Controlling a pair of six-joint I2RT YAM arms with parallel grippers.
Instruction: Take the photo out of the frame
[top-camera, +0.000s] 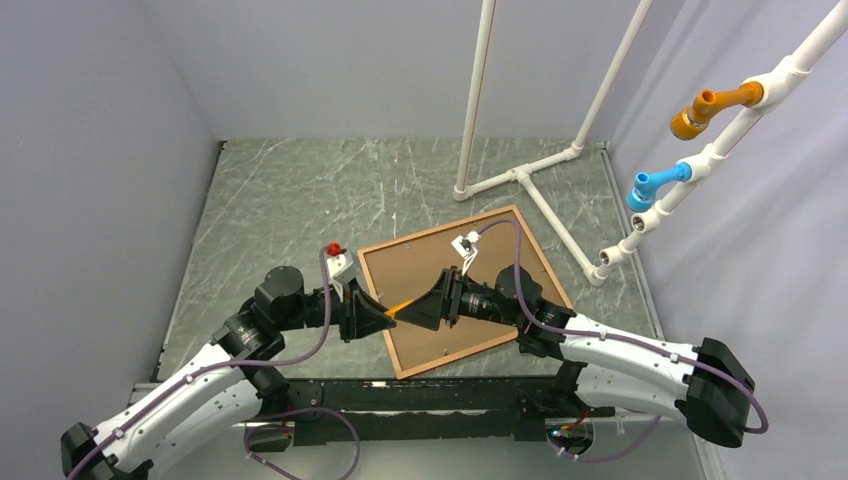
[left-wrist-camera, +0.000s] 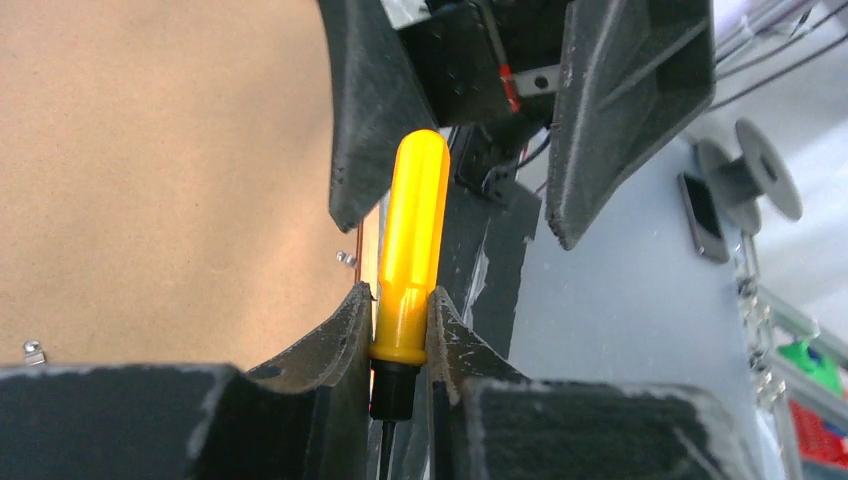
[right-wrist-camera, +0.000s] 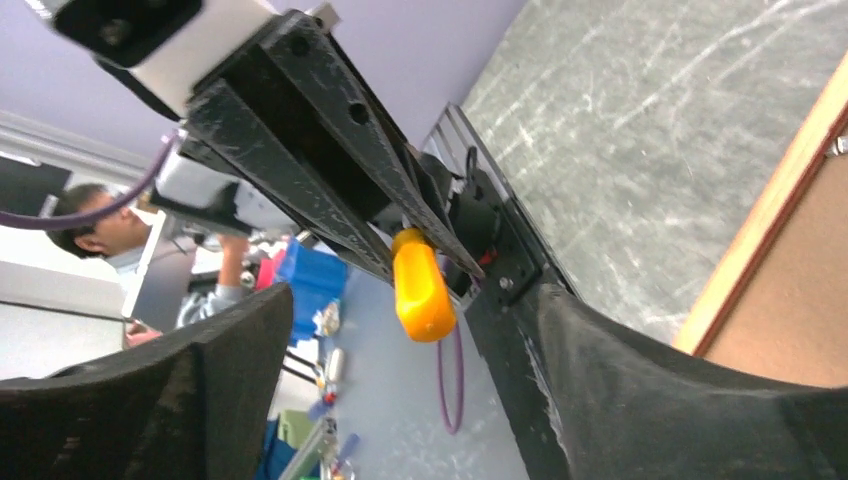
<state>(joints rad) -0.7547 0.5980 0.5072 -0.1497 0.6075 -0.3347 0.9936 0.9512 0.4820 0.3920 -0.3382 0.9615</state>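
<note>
The frame (top-camera: 545, 256) lies face down on the table, thin reddish-brown border around the photo's plain brown board back (top-camera: 420, 265); the printed side is hidden. My left gripper (top-camera: 388, 316) is shut on a yellow-orange screwdriver (top-camera: 402, 306), held over the frame's near-left part. In the left wrist view the gripper (left-wrist-camera: 400, 298) pinches the screwdriver (left-wrist-camera: 412, 230) at the base of its handle. My right gripper (top-camera: 420, 306) faces it, open; in the right wrist view (right-wrist-camera: 395, 345) the handle tip (right-wrist-camera: 420, 285) sits between its spread fingers without touching. Small metal clips (left-wrist-camera: 33, 350) show on the board.
A white pipe stand (top-camera: 520, 175) rests on the table behind the frame, its bar near the frame's far right corner. Orange (top-camera: 712, 105) and blue (top-camera: 655, 187) fittings stick out from a pipe at the right. Walls close in left, back and right.
</note>
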